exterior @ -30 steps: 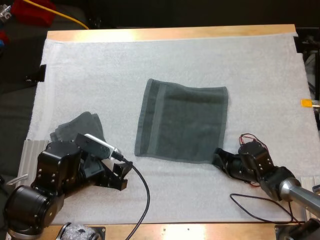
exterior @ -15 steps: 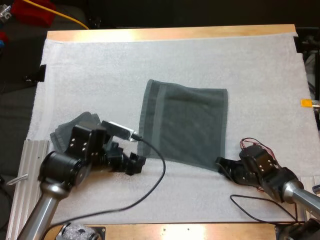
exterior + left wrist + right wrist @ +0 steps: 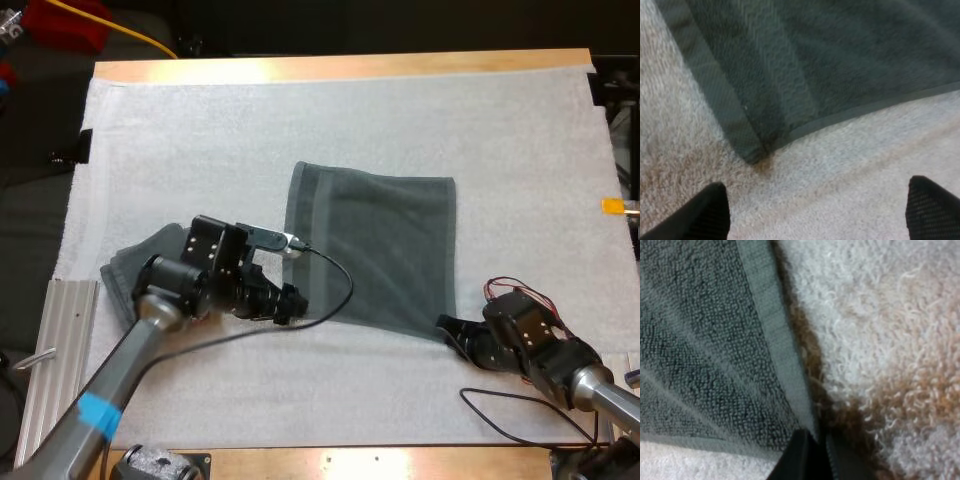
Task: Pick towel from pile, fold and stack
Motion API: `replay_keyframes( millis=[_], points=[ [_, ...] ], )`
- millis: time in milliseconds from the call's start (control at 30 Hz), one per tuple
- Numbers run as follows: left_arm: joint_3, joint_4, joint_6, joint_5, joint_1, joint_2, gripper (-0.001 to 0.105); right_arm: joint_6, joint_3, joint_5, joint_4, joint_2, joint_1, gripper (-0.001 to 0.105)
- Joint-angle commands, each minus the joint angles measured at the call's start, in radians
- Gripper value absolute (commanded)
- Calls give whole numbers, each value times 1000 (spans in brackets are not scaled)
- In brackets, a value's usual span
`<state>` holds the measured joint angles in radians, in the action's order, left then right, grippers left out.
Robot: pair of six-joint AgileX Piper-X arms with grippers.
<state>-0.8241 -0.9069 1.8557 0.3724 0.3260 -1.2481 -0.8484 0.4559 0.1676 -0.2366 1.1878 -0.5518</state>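
A dark grey-green towel (image 3: 375,250) lies spread flat in the middle of the white mat (image 3: 300,120). My left gripper (image 3: 290,304) is just short of the towel's near left corner (image 3: 757,152), open (image 3: 822,215), with its fingers (image 3: 710,212) wide apart over bare mat. My right gripper (image 3: 447,331) is at the near right corner, shut (image 3: 812,457) on the towel's hem (image 3: 777,347). Another dark towel (image 3: 135,265) lies at the left, partly hidden by my left arm.
A metal rail (image 3: 55,340) runs along the table's near left edge. A loose cable (image 3: 520,420) lies on the mat in front of my right arm. Open mat stretches beyond the spread towel to the far side.
My left arm has swung from the near left to the spread towel's near left corner. The right gripper has drawn its corner slightly nearer and to the right.
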Motion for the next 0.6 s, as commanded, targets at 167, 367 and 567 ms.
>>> replay_keyframes(
  millis=[167, 367, 567],
  points=[
    [1, 56, 28, 26, 5, -136, 71, -8, -7, -6, -33, -2, -1, 1],
    [1, 95, 32, 59, 5, -240, 71, -8, -7, -6, -33, -2, -1, 1],
    [1, 119, 32, 59, 5, -293, 71, -8, -7, -6, -33, -2, -1, 1]
  ],
)
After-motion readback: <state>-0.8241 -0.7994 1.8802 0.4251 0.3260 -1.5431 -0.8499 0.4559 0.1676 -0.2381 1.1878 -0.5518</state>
